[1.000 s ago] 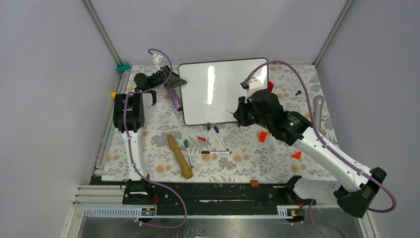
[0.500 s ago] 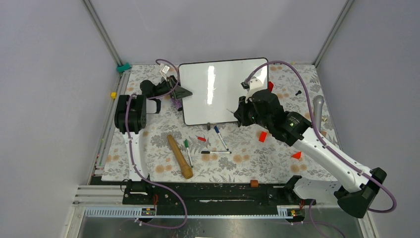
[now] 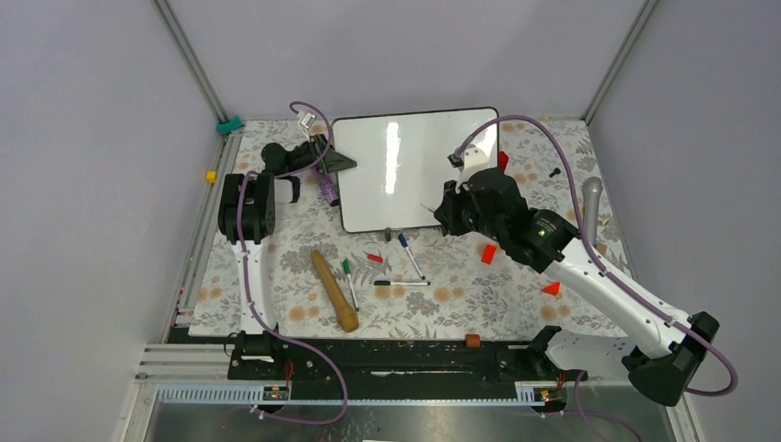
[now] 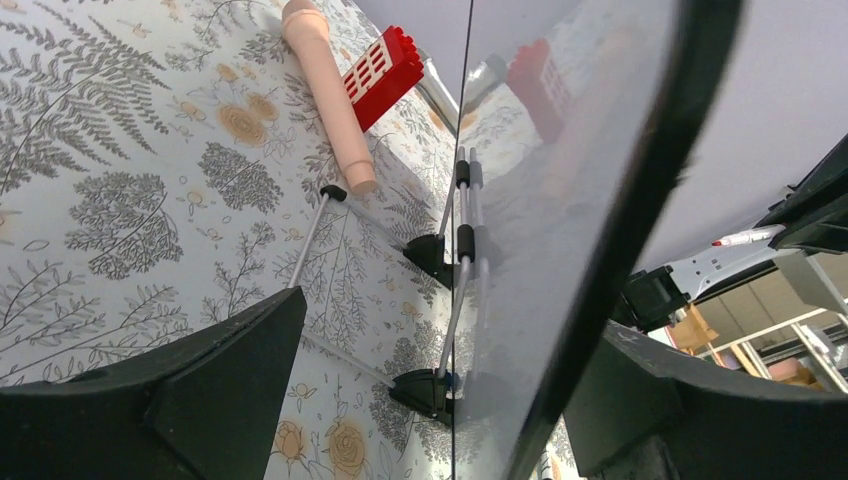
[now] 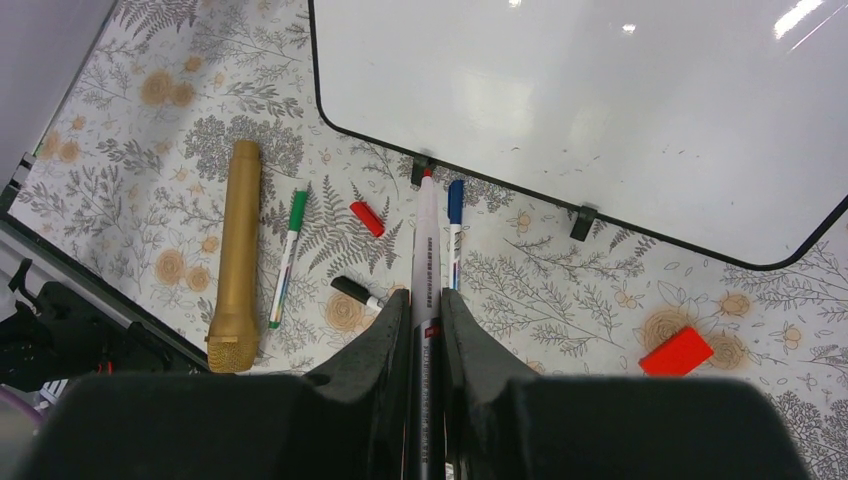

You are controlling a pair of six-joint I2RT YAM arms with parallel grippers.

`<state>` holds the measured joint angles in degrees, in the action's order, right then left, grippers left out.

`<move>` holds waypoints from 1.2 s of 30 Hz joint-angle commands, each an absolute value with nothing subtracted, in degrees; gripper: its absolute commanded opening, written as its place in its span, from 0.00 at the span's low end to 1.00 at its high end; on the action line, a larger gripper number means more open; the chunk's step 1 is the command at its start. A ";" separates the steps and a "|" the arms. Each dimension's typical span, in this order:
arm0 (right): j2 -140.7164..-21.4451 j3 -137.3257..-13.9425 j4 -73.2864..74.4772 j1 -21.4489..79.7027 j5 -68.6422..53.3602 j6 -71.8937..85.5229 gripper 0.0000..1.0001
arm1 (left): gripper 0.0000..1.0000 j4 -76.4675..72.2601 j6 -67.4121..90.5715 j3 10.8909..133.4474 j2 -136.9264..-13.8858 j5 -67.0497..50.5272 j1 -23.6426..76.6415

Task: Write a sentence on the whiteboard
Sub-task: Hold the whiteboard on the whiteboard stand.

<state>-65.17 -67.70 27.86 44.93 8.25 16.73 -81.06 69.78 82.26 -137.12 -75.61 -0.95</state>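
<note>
At whiteboard (image 3: 405,166) 9 o'clock edge: left fingers (image 3: 332,158) spread, straddling it. Right fingers (image 3: 442,207) clench marker (image 5: 426,250) at 5 o'clock edge; pens (image 3: 402,283) litter bench (image 3: 276,249).

The left hand (image 3: 335,160) has moved to the whiteboard's (image 3: 414,175) left edge.

Lit brightly and evenly from overhead; caught a glare streak on the whiteboard (image 3: 414,175) toward 12 o'clock; cast soft shadows.

black-framed white whiteboard (image 3: 405,170); grey-floral tablecloth (image 3: 451,299); gold microphone (image 5: 236,255); white marker (image 5: 425,260)
</note>
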 commanded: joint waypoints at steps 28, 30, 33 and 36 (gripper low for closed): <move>-67.32 -72.10 25.95 44.61 9.17 15.63 0.00 | 0.38 -84.28 66.26 77.67 -132.30 -76.80 -0.30; -69.26 -74.15 25.98 44.58 9.25 15.39 0.00 | 0.36 -84.04 65.32 75.74 -131.23 -76.14 -0.33; -73.20 -78.01 26.23 44.63 9.62 15.38 0.00 | 0.30 -84.10 64.03 73.04 -129.73 -74.74 -0.30; -75.95 -81.47 26.28 44.65 9.78 15.86 0.00 | 0.21 -83.93 61.92 70.17 -128.56 -73.20 -0.27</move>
<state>-73.34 -75.75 27.73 44.93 8.32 16.34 -82.37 66.83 73.32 -132.53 -74.11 -0.62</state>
